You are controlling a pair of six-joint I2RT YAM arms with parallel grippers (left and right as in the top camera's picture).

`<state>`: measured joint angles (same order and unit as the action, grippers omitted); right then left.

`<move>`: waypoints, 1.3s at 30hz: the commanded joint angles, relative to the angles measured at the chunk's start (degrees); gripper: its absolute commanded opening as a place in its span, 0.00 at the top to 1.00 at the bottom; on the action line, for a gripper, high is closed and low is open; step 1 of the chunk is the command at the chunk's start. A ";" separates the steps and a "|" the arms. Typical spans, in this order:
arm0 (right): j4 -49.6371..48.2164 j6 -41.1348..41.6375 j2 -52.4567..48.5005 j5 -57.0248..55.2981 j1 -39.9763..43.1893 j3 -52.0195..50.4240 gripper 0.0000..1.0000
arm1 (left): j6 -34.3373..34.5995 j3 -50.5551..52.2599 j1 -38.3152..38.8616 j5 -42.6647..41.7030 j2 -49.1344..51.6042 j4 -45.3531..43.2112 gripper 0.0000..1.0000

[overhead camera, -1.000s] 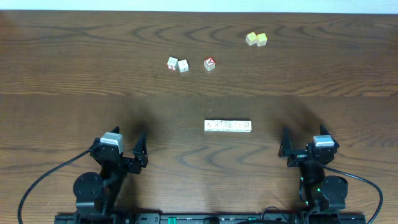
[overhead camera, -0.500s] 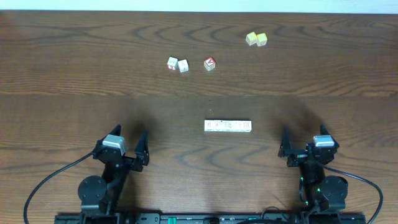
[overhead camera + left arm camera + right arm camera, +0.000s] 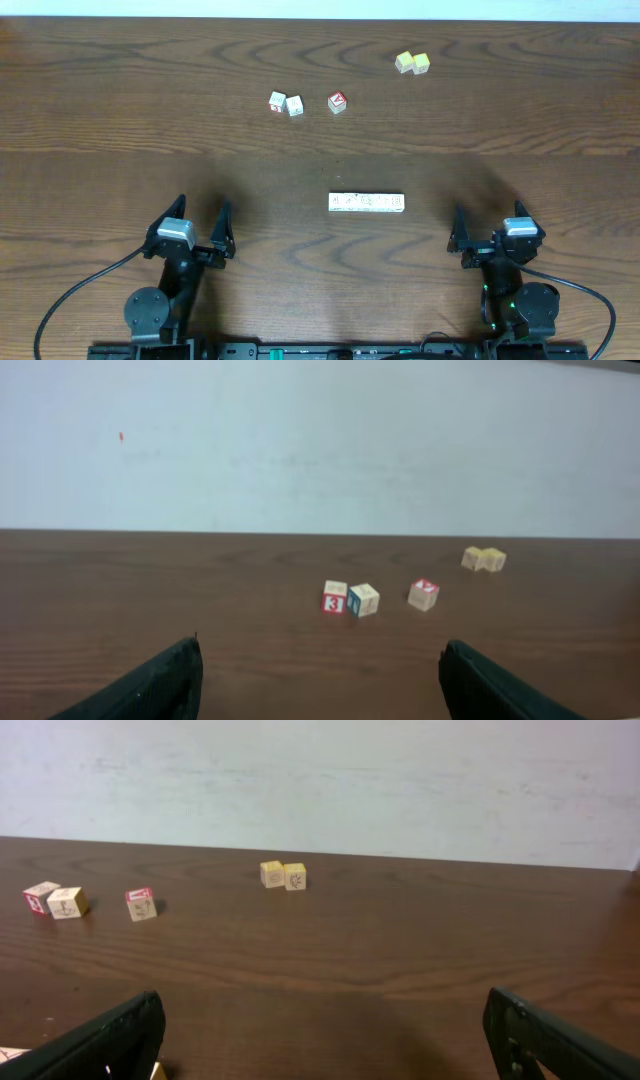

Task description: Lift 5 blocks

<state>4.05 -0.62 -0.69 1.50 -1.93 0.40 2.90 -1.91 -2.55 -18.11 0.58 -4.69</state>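
Nearest, the left pincer (image 3: 203,205) and right pincer (image 3: 487,210) are standing wide open, gripping nothing, at the worktop's (image 3: 100,150) near edge. Between them, slightly farther out, the five blocks (image 3: 367,203) are lying in one tight row, touching side to side. I am judging them light, stiff, smooth wood, so the row is probably going to buckle unless squeezed inward on both end faces. Farther off, other cubes (image 3: 286,104) are sitting in two close pairs and one alone.
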 commanded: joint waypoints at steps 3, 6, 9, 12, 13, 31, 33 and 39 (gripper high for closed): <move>0.28 0.57 0.37 0.04 0.76 -0.04 0.01 | -0.72 1.68 -0.28 -0.74 -0.52 -1.64 0.24; 0.26 0.57 0.37 0.04 0.76 -0.04 0.01 | -0.76 1.68 -0.28 -0.66 -0.52 -1.86 0.24; 0.26 0.57 0.37 0.04 0.76 -0.04 0.01 | -0.74 1.68 -0.28 -0.72 -0.52 -1.46 0.24; 0.28 0.57 0.37 0.04 0.76 -0.04 0.01 | -0.76 1.68 -0.28 -0.70 -0.52 1.64 0.24; 0.28 0.57 0.37 0.04 0.76 -0.04 0.01 | -0.74 1.68 -0.28 -0.68 -0.52 3.10 0.24; 0.26 0.57 0.37 0.04 0.76 -0.04 0.01 | -0.74 1.68 -0.28 -0.70 -0.52 7.61 0.24; 0.26 0.57 0.37 0.04 0.76 -0.04 0.01 | -0.72 1.68 -0.28 -0.72 -0.52 7.65 0.24; 0.26 0.57 0.37 0.07 0.76 -0.04 0.01 | -0.74 1.68 -0.28 -0.70 -0.52 7.63 0.24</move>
<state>4.05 -0.62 -0.67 1.50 -1.93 0.40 2.87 -0.80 -2.57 -17.89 0.58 -0.03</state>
